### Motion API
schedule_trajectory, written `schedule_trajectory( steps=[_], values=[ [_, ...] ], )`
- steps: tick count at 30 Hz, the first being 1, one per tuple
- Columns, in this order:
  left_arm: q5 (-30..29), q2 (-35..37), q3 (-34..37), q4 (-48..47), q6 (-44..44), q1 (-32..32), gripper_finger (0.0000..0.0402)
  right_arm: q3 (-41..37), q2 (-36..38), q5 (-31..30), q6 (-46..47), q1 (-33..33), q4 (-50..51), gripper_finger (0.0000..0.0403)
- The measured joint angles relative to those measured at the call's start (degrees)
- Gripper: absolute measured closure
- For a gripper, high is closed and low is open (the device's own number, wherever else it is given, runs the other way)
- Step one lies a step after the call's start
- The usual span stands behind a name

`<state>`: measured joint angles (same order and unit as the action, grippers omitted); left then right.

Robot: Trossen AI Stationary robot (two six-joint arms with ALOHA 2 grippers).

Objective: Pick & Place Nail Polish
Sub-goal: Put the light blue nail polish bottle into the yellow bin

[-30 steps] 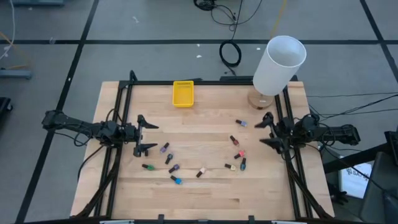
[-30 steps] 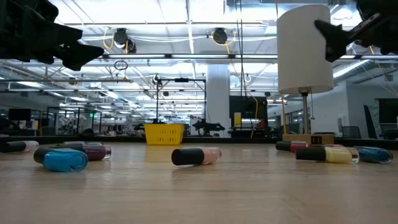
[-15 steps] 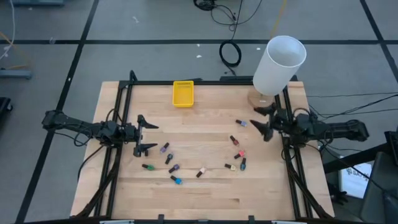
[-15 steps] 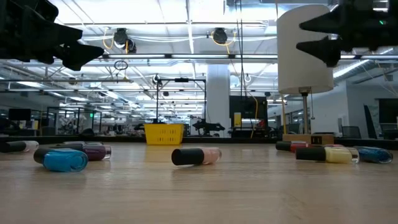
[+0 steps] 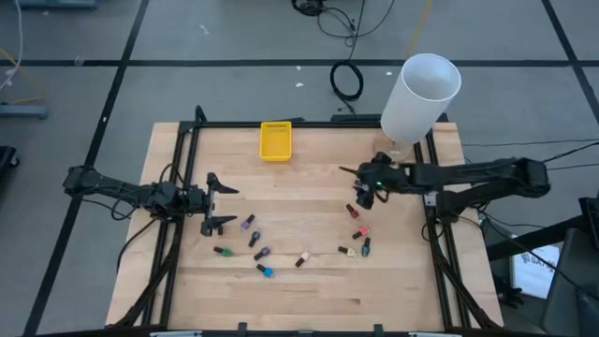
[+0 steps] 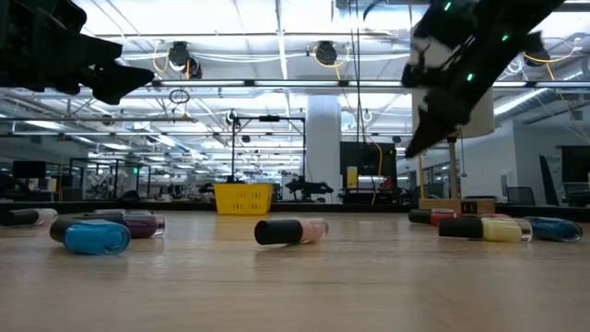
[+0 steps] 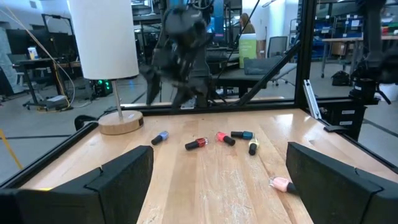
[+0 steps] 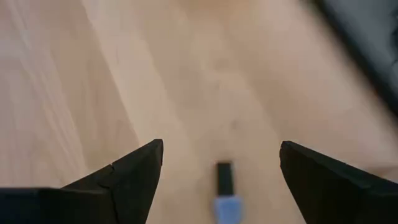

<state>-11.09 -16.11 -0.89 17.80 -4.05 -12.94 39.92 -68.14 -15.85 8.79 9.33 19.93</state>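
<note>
Over the wooden table (image 5: 309,290), both jaws gape wide and empty, the right above a blue nail polish (image 8: 226,202).

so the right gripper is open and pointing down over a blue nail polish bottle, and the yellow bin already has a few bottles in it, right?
Not quite: the yellow bin holds no bottles; the high view shows it empty at the far edge of the table. The rest stands: the right gripper is open, and its wrist view shows the blue nail polish bottle lying between its fingers.
</note>
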Motion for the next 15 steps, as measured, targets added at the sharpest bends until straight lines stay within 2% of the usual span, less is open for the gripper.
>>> schedule_trajectory(
  steps=[6,11,15],
  values=[
    [0.0,0.0,0.0,0.0,0.0,0.0,0.0045,-1.2,-7.4,1.1,-0.5,4.7,-0.7,0.0094],
    [0.0,0.0,0.0,0.0,0.0,0.0,0.0046,-2.6,-10.4,4.8,-2.1,7.5,-3.9,0.0098],
    [0.0,0.0,0.0,0.0,0.0,0.0,0.0046,-3.1,-11.8,5.7,-3.8,9.4,-5.8,0.0118]
  ],
)
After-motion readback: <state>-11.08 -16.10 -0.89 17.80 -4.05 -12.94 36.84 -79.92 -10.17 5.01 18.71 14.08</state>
